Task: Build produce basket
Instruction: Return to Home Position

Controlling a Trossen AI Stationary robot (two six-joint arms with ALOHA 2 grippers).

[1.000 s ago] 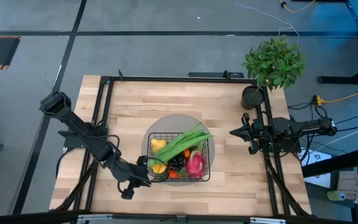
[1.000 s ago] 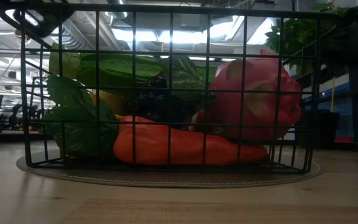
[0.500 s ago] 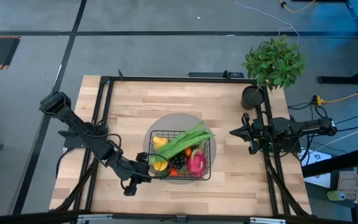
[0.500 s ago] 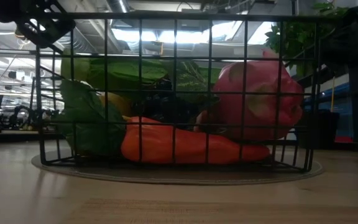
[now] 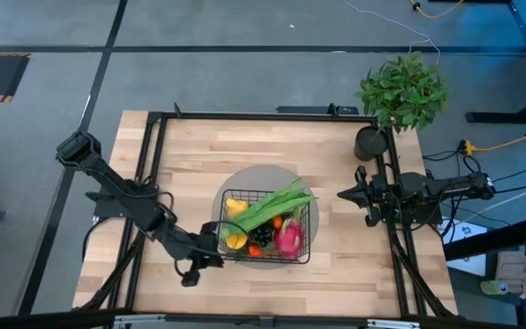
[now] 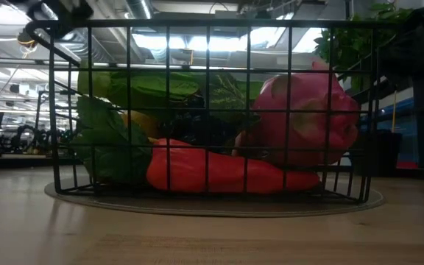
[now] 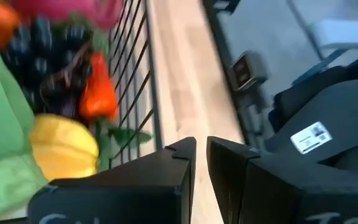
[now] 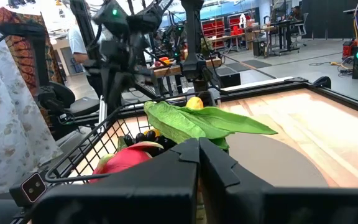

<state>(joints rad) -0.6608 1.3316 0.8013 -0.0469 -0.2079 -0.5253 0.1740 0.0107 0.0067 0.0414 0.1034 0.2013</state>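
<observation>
The black wire basket [image 5: 310, 239] stands on a round grey mat [image 5: 261, 177] at the table's middle. It holds the produce: a pink dragon fruit [image 6: 308, 121], green stalks [image 5: 272, 208], yellow fruits [image 5: 233, 212], dark grapes [image 5: 261, 239] and an orange carrot [image 6: 219, 175]. My left gripper [image 5: 213, 249] is at the basket's near-left corner, shut on its wire. At the table's right edge my right gripper [image 5: 341, 194] waits shut, pointing level toward the basket, and touches nothing. My left gripper has the basket at the top rim of its near-left corner [image 6: 50, 26]. It slants down from the table's near left. A side wire [image 7: 158, 124] runs in behind one finger [image 7: 182, 155], so the place of contact is hidden. The basket's bottom rests on the mat.
A leafy potted plant [image 5: 402, 90] in a black pot [image 5: 370, 143] stands at the far right corner. A black frame rail [image 5: 245, 117] runs around the table. Bare wood [image 5: 190, 164] lies to the left of and behind the basket.
The basket has turned a little on the mat. Its near-left corner, in my left gripper, has swung toward the table's right, and its right side has stayed put. The gripper has gone along with that corner.
</observation>
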